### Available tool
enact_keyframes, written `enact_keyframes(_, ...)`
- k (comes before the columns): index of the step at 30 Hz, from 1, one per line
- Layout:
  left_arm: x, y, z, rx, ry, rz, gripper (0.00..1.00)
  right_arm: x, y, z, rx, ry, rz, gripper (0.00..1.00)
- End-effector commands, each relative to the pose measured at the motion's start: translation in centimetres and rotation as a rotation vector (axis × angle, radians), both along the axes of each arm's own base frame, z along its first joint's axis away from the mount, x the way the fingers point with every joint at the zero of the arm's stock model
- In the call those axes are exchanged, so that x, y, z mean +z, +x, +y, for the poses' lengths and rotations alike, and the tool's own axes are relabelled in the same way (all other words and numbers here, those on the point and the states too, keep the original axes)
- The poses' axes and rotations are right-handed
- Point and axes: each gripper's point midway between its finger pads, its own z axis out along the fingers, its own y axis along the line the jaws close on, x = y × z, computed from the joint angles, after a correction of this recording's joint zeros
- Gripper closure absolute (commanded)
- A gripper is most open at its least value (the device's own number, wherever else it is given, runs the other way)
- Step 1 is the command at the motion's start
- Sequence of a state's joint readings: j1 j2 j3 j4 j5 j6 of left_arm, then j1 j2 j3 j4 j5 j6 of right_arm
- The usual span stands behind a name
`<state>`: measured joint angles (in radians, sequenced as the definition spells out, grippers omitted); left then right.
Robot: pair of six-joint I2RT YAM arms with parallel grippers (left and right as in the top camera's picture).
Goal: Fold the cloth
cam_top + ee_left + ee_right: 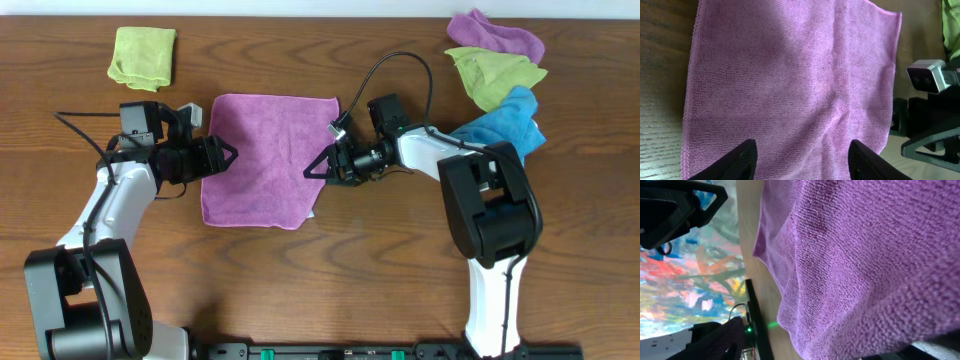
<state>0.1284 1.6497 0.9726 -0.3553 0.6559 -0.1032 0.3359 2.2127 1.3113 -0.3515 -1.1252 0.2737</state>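
The brown wooden worktop [300,290] holds the pink-purple cloth [262,155], spread out in the middle. A green cloth [142,55] lies far left. Far right sits a pile [492,75] (purple, green and blue cloths together).

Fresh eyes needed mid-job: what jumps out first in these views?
The mauve cloth lies spread at the centre, left fingers open over one edge and right fingers at the opposite one. A bright heap of purple, lime-green and blue cloths sits at the far right.

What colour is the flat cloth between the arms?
Plain pinkish purple cloth, clearest in left wrist view.
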Motion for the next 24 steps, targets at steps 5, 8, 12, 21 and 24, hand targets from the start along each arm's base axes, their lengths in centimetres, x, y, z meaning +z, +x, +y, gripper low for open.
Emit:
enact_keyframes(5, 0.5, 0.8, -0.4, -0.023, -0.005, -0.034, 0.4, 6.1, 0.4, 0.3, 0.01, 0.065, -0.137, 0.27)
enact_keyframes(8, 0.7, 1.1, -1.1, -0.044, 0.0, -0.057, 0.4, 8.1, 0.1, 0.8, 0.026, 0.086, -0.181, 0.25)
enact_keyframes(12, 0.7, 1.3, -2.0, -0.065, 0.026, -0.07, 0.4, 9.5, -0.8, 2.0, 0.059, 0.116, -0.208, 0.22)
enact_keyframes(21, 0.2, 1.2, -2.1, -0.064, 0.068, -0.06, 0.39, 10.0, -1.3, 1.7, 0.038, 0.067, -0.17, 0.17)
enact_keyframes(24, 0.2, 1.1, -2.1, -0.064, 0.068, -0.058, 0.4, 7.5, -0.7, -1.0, -0.061, -0.196, -0.167, 0.12)
